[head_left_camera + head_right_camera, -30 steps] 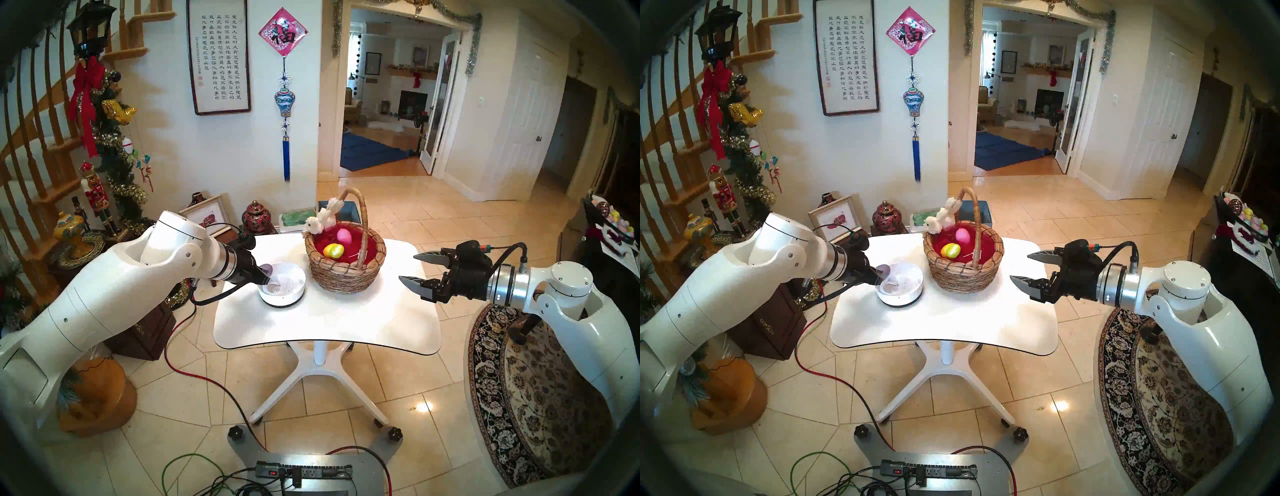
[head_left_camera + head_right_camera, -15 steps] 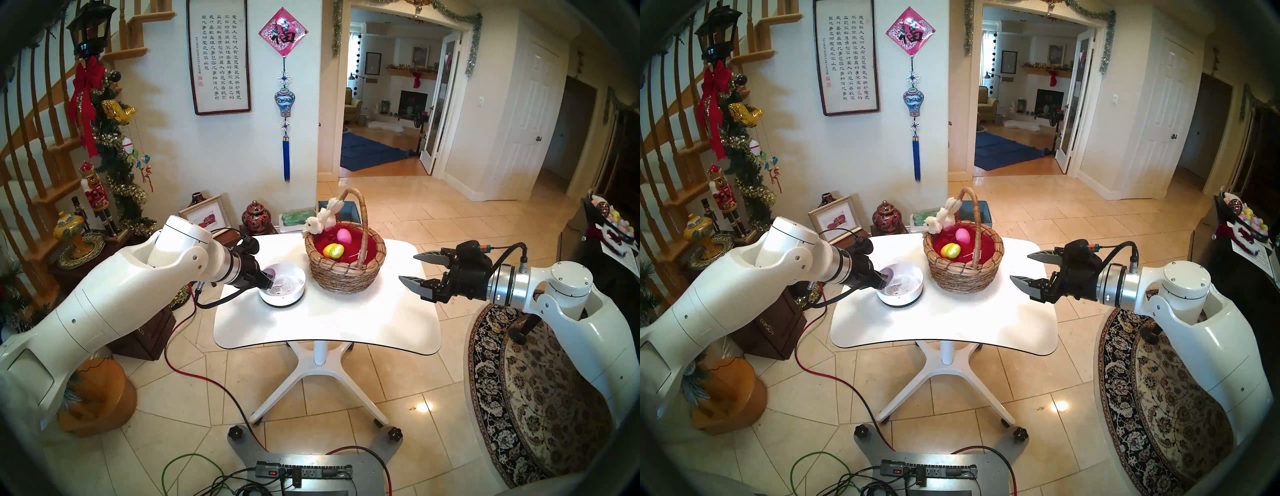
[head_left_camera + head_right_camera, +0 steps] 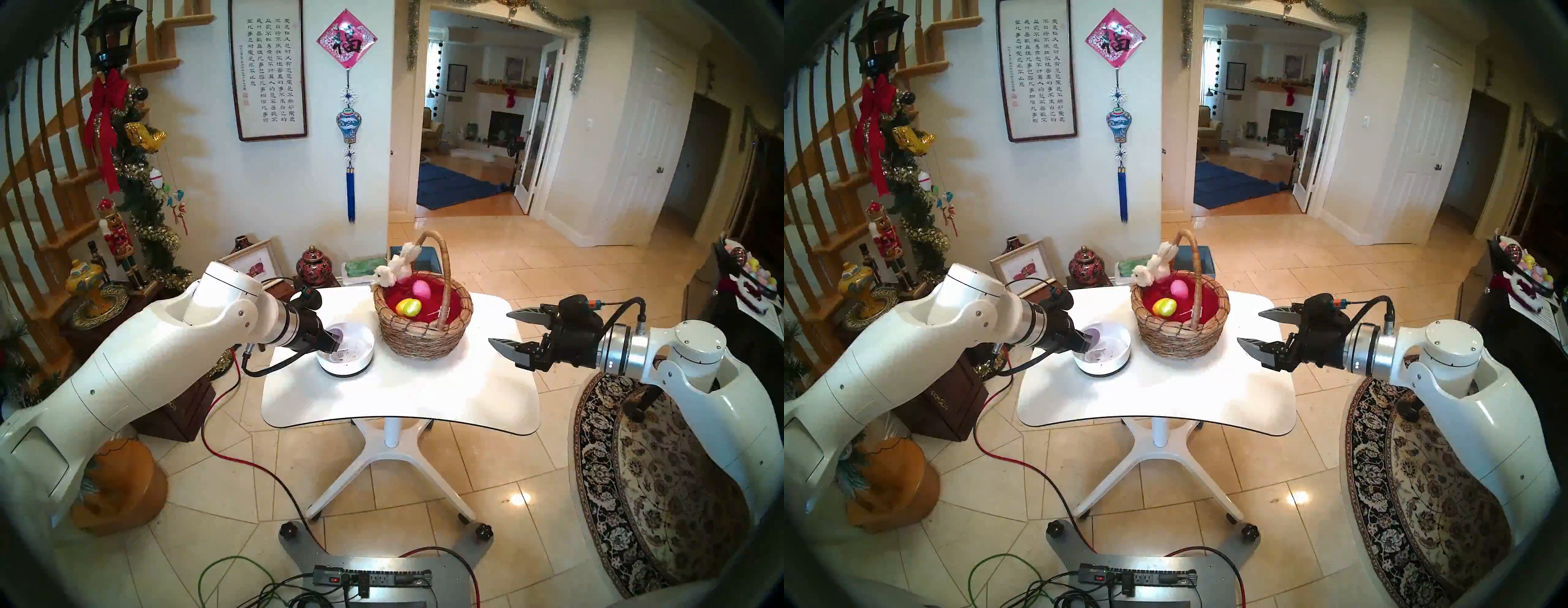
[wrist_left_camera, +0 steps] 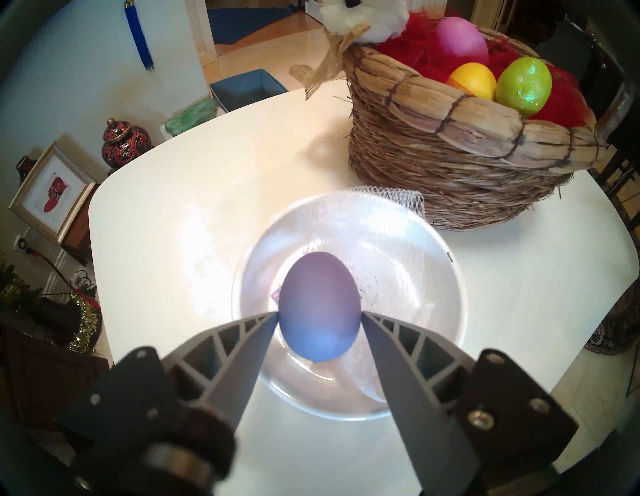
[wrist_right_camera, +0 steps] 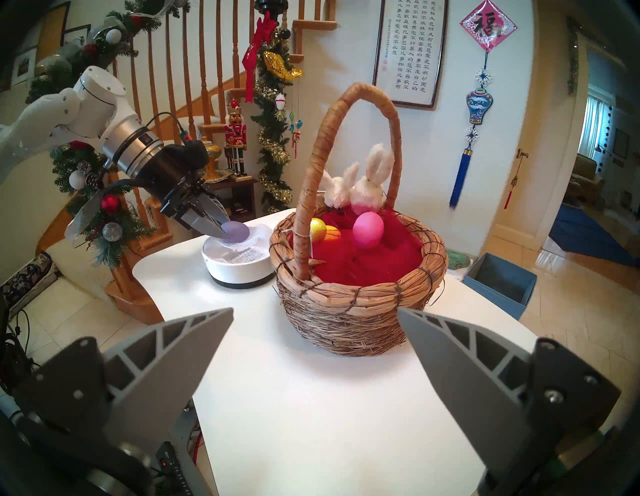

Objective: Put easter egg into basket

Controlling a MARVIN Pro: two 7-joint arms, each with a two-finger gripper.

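- Purple egg sitting pinched at its sides between the fingertips of the left claw, over the white bowl.
- Bowl resting on the worktop, just at 9 o'clock of the basket.
- Basket already holding pink, yellow and green eggs on red lining, plush bunny perching on its 11 o'clock rim.
- Right claw hanging spread wide and holding nothing, at 3 o'clock of the basket, apart from it.
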